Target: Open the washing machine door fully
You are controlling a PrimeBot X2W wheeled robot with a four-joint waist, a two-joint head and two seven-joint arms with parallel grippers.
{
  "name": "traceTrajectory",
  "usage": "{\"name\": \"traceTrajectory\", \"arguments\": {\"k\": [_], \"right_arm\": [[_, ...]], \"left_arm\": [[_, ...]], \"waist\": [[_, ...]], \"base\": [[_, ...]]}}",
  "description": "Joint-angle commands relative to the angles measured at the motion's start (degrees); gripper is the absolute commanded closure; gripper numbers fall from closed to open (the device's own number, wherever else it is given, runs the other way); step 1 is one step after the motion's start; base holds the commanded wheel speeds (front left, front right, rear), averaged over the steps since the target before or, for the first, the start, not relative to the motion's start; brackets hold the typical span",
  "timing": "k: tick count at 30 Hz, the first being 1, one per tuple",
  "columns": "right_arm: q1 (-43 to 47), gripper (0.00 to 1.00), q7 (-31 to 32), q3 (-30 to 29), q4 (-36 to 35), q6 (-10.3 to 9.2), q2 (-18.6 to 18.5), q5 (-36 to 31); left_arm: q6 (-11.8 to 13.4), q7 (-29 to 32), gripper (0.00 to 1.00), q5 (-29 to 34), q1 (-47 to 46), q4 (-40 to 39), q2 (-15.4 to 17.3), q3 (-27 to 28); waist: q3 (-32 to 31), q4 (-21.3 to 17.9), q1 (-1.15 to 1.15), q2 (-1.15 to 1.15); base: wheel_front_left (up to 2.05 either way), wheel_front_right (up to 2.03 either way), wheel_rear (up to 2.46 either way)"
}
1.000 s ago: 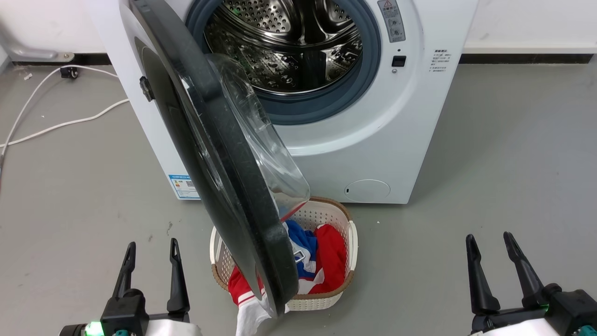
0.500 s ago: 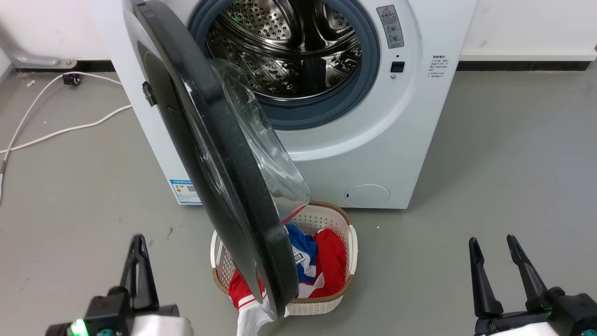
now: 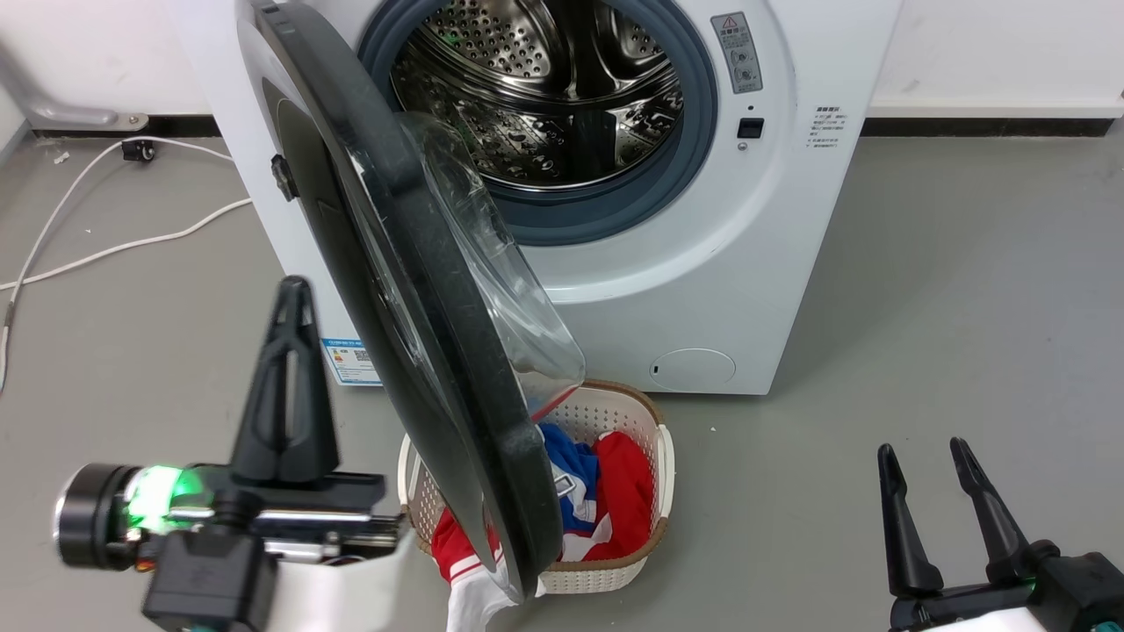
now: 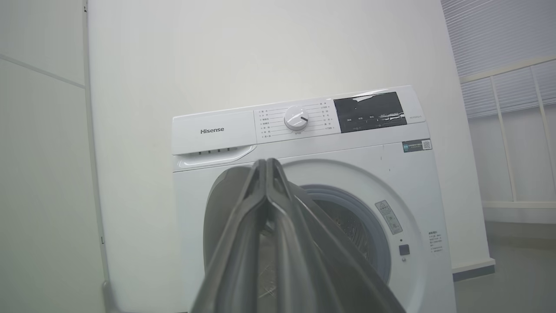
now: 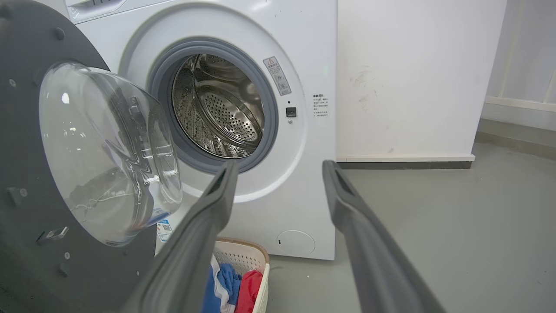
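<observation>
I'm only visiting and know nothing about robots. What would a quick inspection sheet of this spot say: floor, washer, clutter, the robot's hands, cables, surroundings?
Surface: grey floor, a few small specks.
Job's things: white washing machine; its black door stands partly open, drum exposed.
Clutter: laundry basket of red, blue and white clothes, under the door's lower edge.
Grippers: left gripper held up beside the door's outer side, fingers shut, contact not seen; right gripper low, fingers open, holding nothing.
Cables: white cable on the floor left of the machine.
Surroundings: white wall behind.
</observation>
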Motion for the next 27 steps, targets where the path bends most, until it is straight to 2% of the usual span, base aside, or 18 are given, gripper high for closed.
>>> {"name": "traceTrajectory", "arguments": {"k": [1, 7, 13, 20, 27], "right_arm": [[0.65, 0.0, -0.11, 0.11, -0.21, -0.01, 0.17, -0.39], [0.76, 0.0, -0.11, 0.39, -0.07, -0.01, 0.17, -0.33], [0.27, 0.0, -0.11, 0.58, -0.05, -0.01, 0.17, -0.35], [-0.78, 0.0, -0.11, 0.73, 0.42, -0.01, 0.17, -0.76], [-1.69, 0.0, -0.11, 1.04, 1.19, -0.01, 0.17, -1.25]], "left_arm": [[-0.34, -0.14, 1.0, 0.47, -0.82, -0.67, 0.08, -0.99], [-2.87, -0.14, 1.0, 1.59, -1.98, -1.58, -0.06, -8.61], [-5.69, -0.14, 1.0, 1.19, -2.39, 1.32, -0.3, -15.79], [-7.43, -0.14, 1.0, 0.66, -0.98, 5.99, -0.44, -22.77], [-7.98, -0.14, 1.0, 0.03, 0.69, 12.06, 0.17, -26.05]], "waist": [[0.05, -0.1, 0.0, 0.0], [0.18, -0.34, 0.0, 0.0], [0.86, -0.18, 0.0, 0.0], [2.09, 0.29, 0.0, 0.0], [3.67, 0.73, 0.0, 0.0]], "base": [[0.0, 0.0, 0.0], [0.0, 0.0, 0.0], [0.0, 0.0, 0.0], [0.0, 0.0, 0.0], [0.0, 0.0, 0.0]]}}
